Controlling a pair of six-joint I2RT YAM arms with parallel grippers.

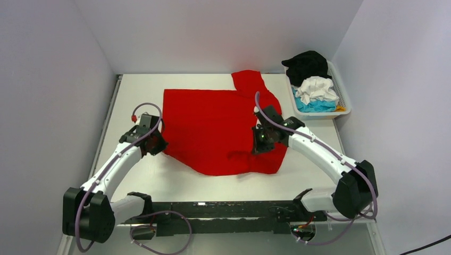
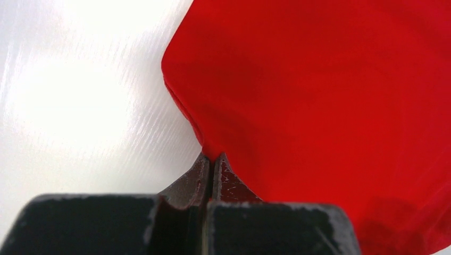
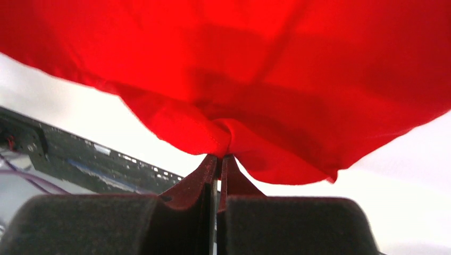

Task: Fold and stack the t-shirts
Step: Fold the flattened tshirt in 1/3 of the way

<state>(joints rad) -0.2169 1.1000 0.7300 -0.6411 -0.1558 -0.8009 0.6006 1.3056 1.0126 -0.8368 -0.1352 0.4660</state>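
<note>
A bright red t-shirt (image 1: 213, 127) lies spread across the middle of the white table. My left gripper (image 1: 155, 143) sits at the shirt's near-left edge, shut on a pinch of red cloth (image 2: 223, 143) at its fingertips (image 2: 214, 158). Over the shirt's right side, my right gripper (image 1: 261, 142) is shut on a fold of the same shirt (image 3: 223, 135), which hangs lifted above the table in the right wrist view. Black (image 1: 306, 64), white (image 1: 317, 89) and turquoise (image 1: 314, 106) t-shirts lie heaped in the basket.
A white slatted basket (image 1: 344, 101) stands at the table's far right corner. Grey walls close in the table on the left, back and right. A black rail (image 1: 223, 210) with cables runs along the near edge between the arm bases.
</note>
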